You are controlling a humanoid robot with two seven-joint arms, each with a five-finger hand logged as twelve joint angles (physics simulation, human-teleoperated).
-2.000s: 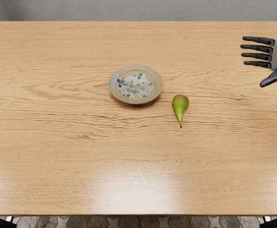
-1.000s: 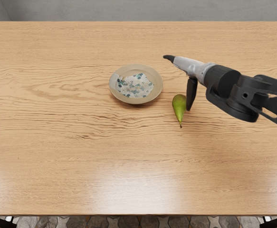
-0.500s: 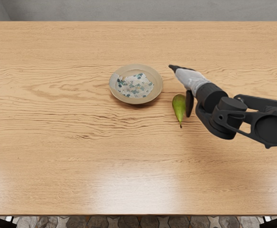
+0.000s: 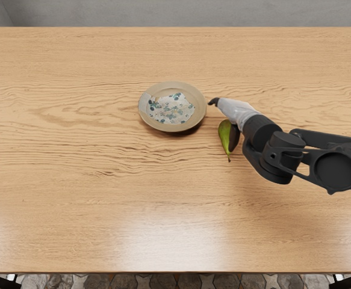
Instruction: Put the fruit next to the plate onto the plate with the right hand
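Note:
A green pear (image 4: 224, 136) lies on the table just right of the small patterned plate (image 4: 200, 107), stem pointing toward the front edge. My right hand (image 4: 224, 120) reaches in from the right and hovers over the pear's top. Its fingers (image 4: 215, 102) stretch past the pear toward the plate's right rim, curled slightly at the tips. The dark thumb (image 4: 234, 137) rests against the pear's right side. The hand is not closed round the fruit, and it hides the pear's upper right part. The left arm does not show.
The wooden table (image 4: 103, 192) spreads wide to the left and front of the plate. The right forearm (image 4: 307, 159) lies low over the table to the right of the pear.
The right hand has swung in from the far right edge, dropped and shifted left. Its fingers now reach over the pear and its thumb touches the pear's side. Pear and plate have not moved.

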